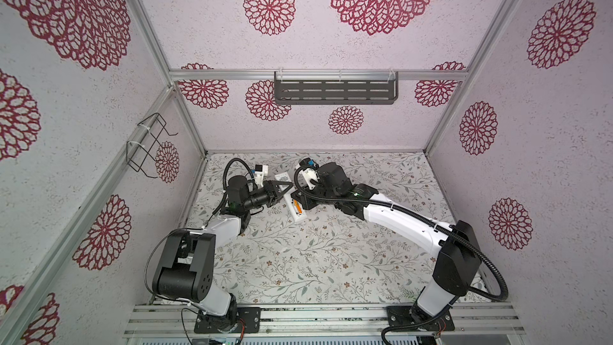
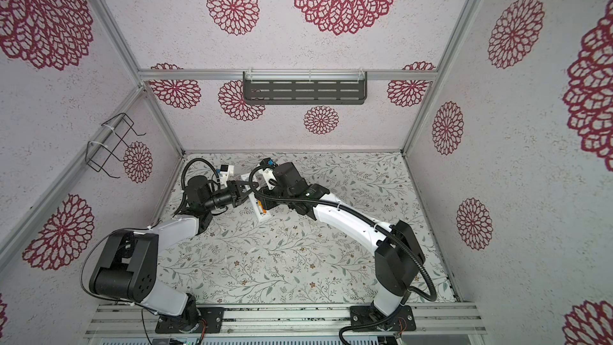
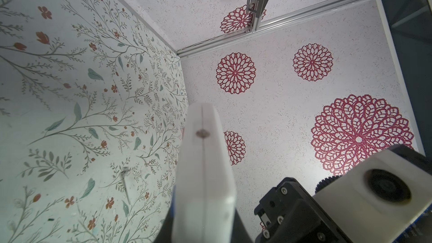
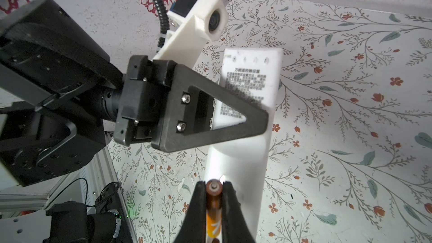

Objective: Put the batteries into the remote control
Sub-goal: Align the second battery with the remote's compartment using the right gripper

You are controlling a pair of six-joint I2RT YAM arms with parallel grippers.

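While the left gripper clamps it, the remote control reads 万能遥控器设置.

Pale walls with crimson rosettes, floral tabletop, grey shelf

Frame edge crops battery; remote control perhaps half hidden

In both top views the remote control sits left of centre over the bench, near the back wall; the left gripper crosses its middle from the left; the right gripper meets its nearer end, a battery between its jaws.
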